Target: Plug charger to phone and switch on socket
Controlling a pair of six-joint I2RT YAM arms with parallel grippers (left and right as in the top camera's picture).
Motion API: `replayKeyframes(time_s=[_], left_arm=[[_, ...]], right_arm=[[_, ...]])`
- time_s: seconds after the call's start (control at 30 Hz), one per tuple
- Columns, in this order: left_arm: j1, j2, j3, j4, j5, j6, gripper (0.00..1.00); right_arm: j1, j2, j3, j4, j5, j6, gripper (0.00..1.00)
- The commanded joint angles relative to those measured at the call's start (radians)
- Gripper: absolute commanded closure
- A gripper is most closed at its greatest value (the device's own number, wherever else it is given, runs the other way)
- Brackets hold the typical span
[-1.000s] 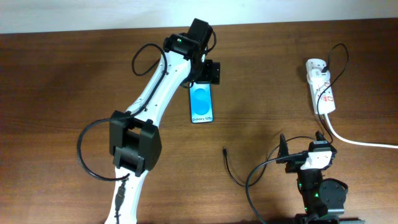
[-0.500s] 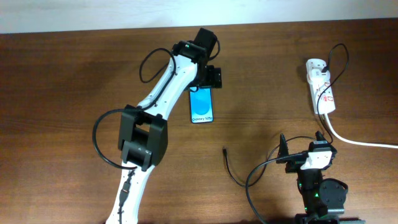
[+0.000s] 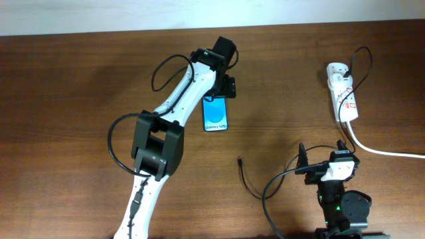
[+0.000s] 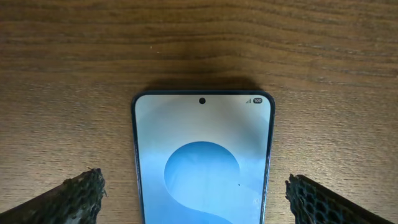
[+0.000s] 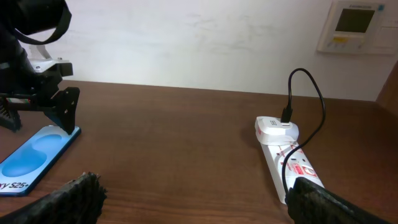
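The phone (image 3: 215, 114) lies flat on the table, its blue screen up and its black text at the near end. In the left wrist view, the phone (image 4: 202, 162) sits between my left gripper's (image 4: 196, 196) two open fingers, which do not touch it. In the overhead view my left gripper (image 3: 224, 86) is over the phone's far end. The charger is a thin black cable (image 3: 249, 186) with its plug tip (image 3: 239, 159) lying loose on the table. The socket (image 3: 343, 93) lies at the far right with a white adapter plugged in. My right gripper (image 3: 323, 156) is open and empty.
A thick white cord (image 3: 382, 151) runs from the socket off the right edge. In the right wrist view the socket (image 5: 292, 165) lies ahead on the right and the phone (image 5: 31, 158) on the left. A wall rises behind the table.
My left arm has swung its elbow to the right and its gripper has shifted slightly over the phone's far end. The phone, charger and right arm have not moved.
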Motion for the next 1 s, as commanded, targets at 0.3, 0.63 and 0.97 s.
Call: replayKeyframes(time_s=[0.3,0.63,0.97], left_arm=[[0.002,0.079,0.015,-0.047,0.064,-0.013,0.01],[0.002,0.101,0.015,-0.093,0.077,-0.013,0.12],[0.002,0.101,0.015,-0.238,0.153,-0.013,0.18]], right_arm=[[0.009,-0.008,-0.005,-0.005,0.005,0.0,0.02],[0.009,-0.008,-0.005,-0.005,0.005,0.0,0.02],[0.009,-0.008,-0.005,-0.005,0.005,0.001,0.01]])
